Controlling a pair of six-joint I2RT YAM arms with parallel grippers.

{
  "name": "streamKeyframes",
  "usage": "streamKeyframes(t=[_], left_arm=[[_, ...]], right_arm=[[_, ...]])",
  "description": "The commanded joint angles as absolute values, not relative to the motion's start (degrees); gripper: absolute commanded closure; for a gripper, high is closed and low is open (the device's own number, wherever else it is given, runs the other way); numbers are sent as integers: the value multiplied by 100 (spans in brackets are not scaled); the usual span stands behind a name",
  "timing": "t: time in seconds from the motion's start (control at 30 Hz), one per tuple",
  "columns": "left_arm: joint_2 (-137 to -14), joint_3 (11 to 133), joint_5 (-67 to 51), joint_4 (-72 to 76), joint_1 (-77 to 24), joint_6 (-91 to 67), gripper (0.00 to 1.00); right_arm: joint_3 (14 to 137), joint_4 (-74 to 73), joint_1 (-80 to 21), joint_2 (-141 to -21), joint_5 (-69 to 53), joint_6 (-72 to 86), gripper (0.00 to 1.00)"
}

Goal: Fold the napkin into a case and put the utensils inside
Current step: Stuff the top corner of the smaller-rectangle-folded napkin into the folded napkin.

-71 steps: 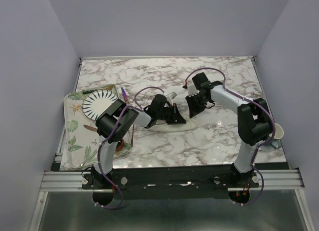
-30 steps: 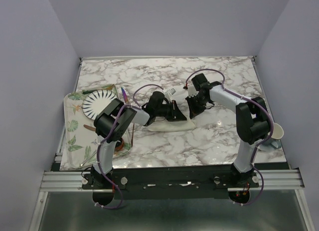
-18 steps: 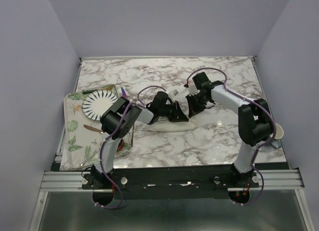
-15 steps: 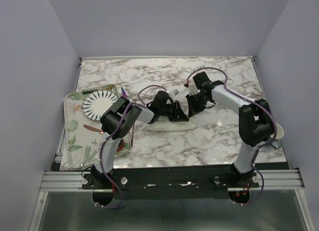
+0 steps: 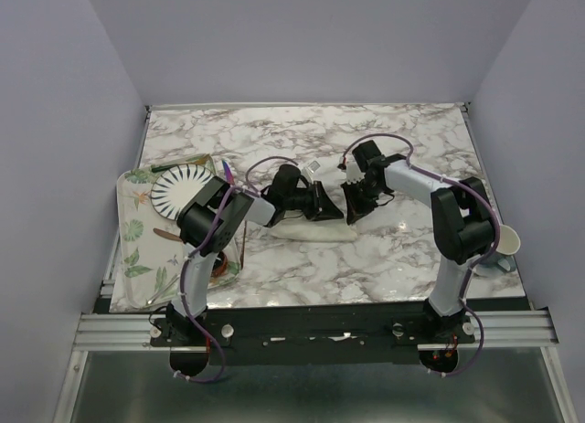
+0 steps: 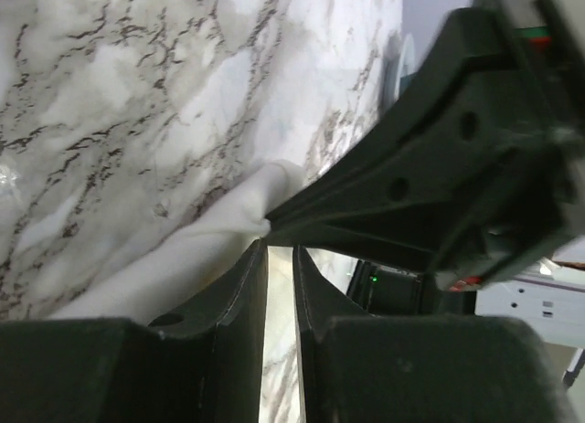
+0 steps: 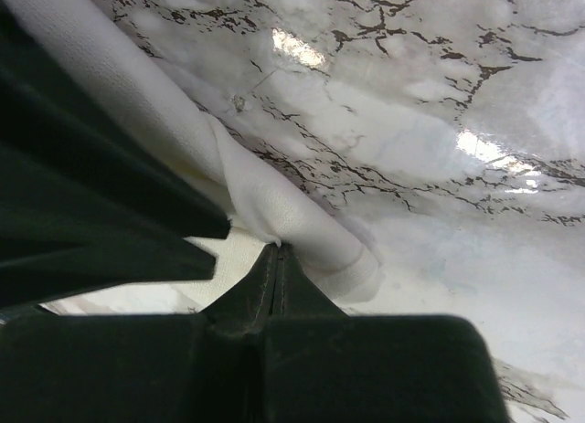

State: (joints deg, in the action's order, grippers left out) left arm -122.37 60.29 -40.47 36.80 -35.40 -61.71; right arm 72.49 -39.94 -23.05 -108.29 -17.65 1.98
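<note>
Cream napkin (image 7: 265, 199) was bunched right at the tips of the right gripper (image 7: 277, 248), jaws clamped tight on a fold. Left gripper (image 6: 279, 251) jaws were only a narrow slit apart, cloth just past their tips

Inventory, as seen from the near edge:
- Marble tabletop (image 5: 402, 140): one.
- Arms: two, the left arm (image 5: 210, 224) and the right arm (image 5: 462, 224).
- Tools: two, the left tool (image 5: 335, 210) and the right tool (image 5: 352, 216).
- Napkin (image 5: 302, 227), cream cloth, at centre: one.
- Leaf-print tray (image 5: 131, 233), at 9 o'clock: one.
- Striped plate (image 5: 180, 190), on the tray: one.
- Purple-blue utensil (image 5: 224, 170), at the tray's 1 o'clock corner: one.
- Copper utensil (image 5: 164, 233), on the tray: one seen, kind unclear.
- Pale cup (image 5: 508, 241), at 4 o'clock: one.
</note>
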Motion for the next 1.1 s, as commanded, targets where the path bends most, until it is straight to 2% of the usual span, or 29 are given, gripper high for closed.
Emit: streamKeyframes(t=[0.0,0.07,0.13,0.17,0.3,0.43,0.53,0.8,0.93,1.03,1.07], left_arm=[[-11523,5907,-4377,3702,-3384,-6206,73],[-11199,5845,-4482,3438,-3227,-5769,69],[-10952,5976,-4587,2316,-3077,-4988,65],[-10699,6029,-4701,1885,-3015,-4574,61],[-10082,6354,-4702,-880,-2760,-1093,49],[-9616,6486,-4448,-2099,-2760,1127,43],[-9747,6714,-4317,-2785,-2830,1782,42],[-10344,7049,-3973,-3094,-3287,2478,39],[-10406,6970,-3683,-2848,-3472,2461,41],[-10433,6961,-3630,-2690,-3489,2364,44],[-10415,6952,-3630,-2689,-3481,2364,45]], right_arm=[[7111,-3903,-2294,-11083,-1485,141,99],[7093,-3876,-2294,-11065,-1529,88,99],[7075,-3815,-2294,-11039,-1643,62,100],[7084,-3797,-2303,-11039,-1696,53,99],[7163,-3744,-2303,-11074,-1802,53,99],[7189,-3709,-2303,-11074,-1915,-176,99],[7233,-3709,-2303,-11057,-2030,-193,100],[7365,-3902,-2303,-11048,-2127,-246,99],[7540,-3999,-2311,-10943,-2320,-246,93],[7716,-4218,-2303,-10890,-2408,-272,82],[7865,-4288,-2303,-10855,-2434,-290,76]])
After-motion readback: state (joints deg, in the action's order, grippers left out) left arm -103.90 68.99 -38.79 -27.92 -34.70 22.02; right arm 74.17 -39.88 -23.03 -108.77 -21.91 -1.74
